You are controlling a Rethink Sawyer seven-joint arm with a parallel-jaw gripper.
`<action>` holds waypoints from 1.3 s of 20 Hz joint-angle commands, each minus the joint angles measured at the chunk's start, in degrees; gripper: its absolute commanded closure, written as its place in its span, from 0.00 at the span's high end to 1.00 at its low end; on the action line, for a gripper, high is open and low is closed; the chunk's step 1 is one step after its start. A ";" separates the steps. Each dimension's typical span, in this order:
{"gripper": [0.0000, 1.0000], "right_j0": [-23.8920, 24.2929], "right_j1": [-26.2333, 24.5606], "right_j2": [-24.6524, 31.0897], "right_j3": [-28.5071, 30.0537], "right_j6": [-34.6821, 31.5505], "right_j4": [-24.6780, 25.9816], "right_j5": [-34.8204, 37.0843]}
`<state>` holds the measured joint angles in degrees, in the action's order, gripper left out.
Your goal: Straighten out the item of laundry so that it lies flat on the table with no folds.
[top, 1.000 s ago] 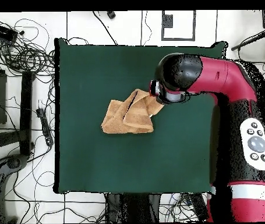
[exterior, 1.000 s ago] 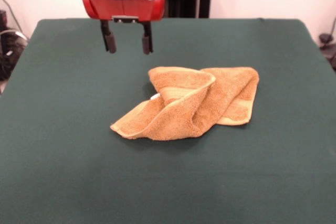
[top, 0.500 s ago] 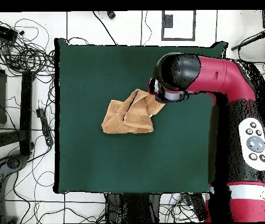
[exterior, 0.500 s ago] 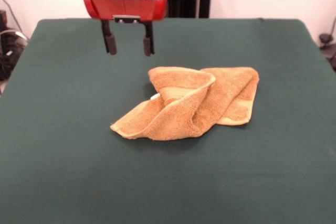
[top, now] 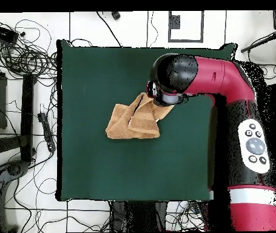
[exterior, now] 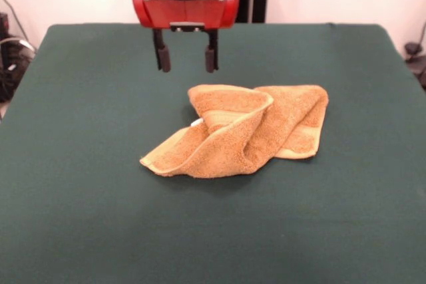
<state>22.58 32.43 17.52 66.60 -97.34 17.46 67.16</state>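
The golden-tan towel (exterior: 243,128) lies crumpled and folded over itself near the middle of the dark green table (exterior: 80,191). A small white tag shows at its left fold. In the overhead view the towel (top: 131,121) lies left of the arm's head. My gripper (exterior: 186,63) hangs open and empty above the table, just behind the towel's far left edge, with its fingers (exterior: 163,58) pointing down and clear of the cloth. In the overhead view the gripper is hidden under the arm's head.
The red and black arm (top: 225,85) reaches over the table's right side in the overhead view. Cables and gear (top: 19,54) lie on the floor off the table's left edge. Bare green cloth lies all round the towel.
My gripper has moved to the right in the front view, closer to the towel's far edge. It stays open. The towel has not moved.
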 commanded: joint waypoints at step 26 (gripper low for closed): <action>1.00 -5.28 -3.85 0.30 5.50 -9.95 -4.20 -5.83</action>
<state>19.89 32.24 17.52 66.60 -97.34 15.50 66.51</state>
